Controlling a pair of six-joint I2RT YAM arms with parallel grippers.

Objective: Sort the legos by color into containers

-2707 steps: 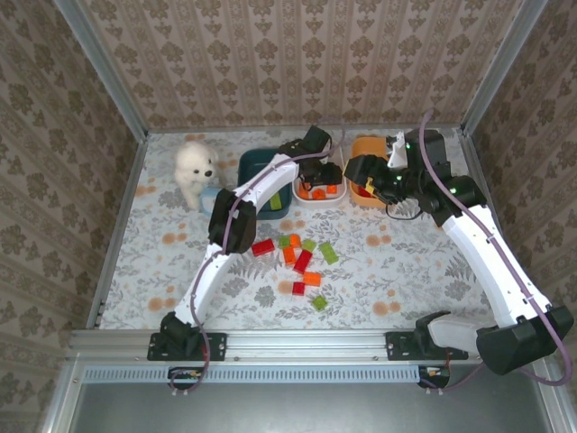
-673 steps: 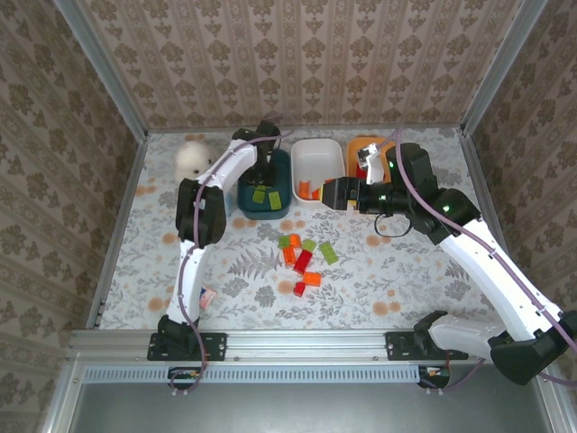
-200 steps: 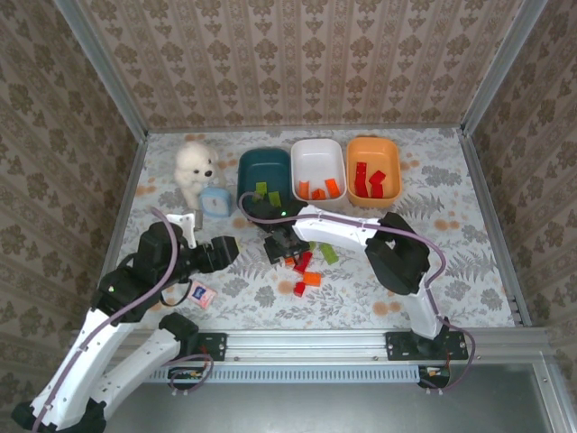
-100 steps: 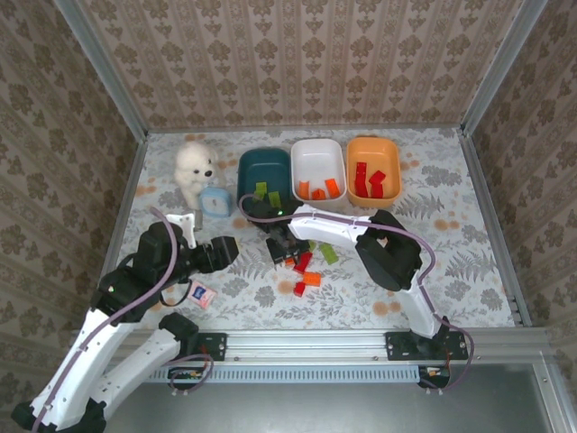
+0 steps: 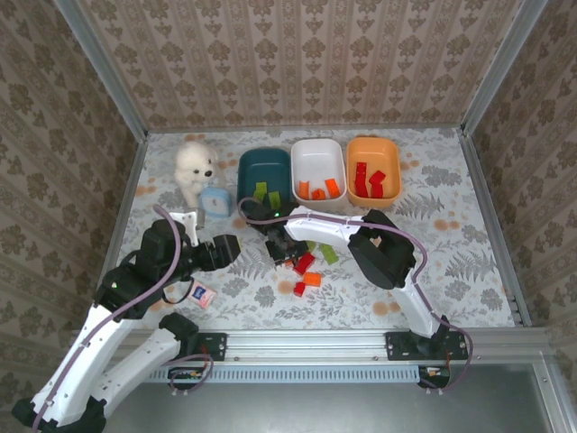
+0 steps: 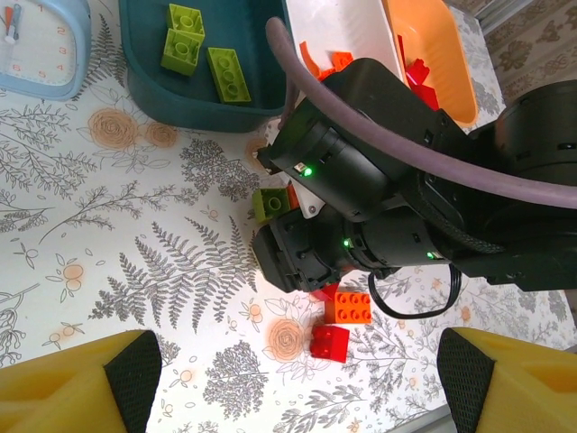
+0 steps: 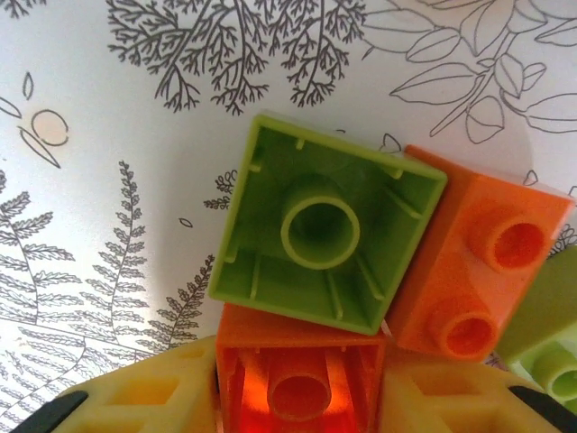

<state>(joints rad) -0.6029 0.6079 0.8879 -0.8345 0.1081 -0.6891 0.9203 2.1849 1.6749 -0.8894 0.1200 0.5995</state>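
Wallpaper in a brown damask pattern closed in a desk (image 5: 451, 262) covered with a leaf-and-flower cloth.

From the top view, the dark teal tub (image 5: 264, 165), white tub (image 5: 318, 160) and orange tub (image 5: 372, 149) stood in a row along the far edge, holding green, orange and red bricks in turn. The loose legos (image 5: 306, 269) lay clustered near the desk's middle. The right tool (image 5: 283, 253) was down on the cluster's side nearest the left edge. The left tool (image 5: 223, 250) hung toward the near-left part of the desk, apart from the bricks.

In the left wrist view, the left tool's yellow fingertips (image 6: 81, 388) stood spread wide with only bare cloth between them.

In the right wrist view, an overturned orange brick (image 7: 297, 383) sat between the right tool's yellow pads (image 7: 153, 397). The pads were closing in on both of its sides, not yet pinching it. An overturned green brick (image 7: 326, 236) touched its far face, and a studded orange brick (image 7: 482, 271) touched the green one.

Because the neighbours were pressed so close, the lift probably wanted to go straight up and slowly, so the green brick would not be dragged along. The coming grip looked shallow, near the brick's edge, so it was worth checking that it was firm before travelling. By colour, the white tub would be the place for it.
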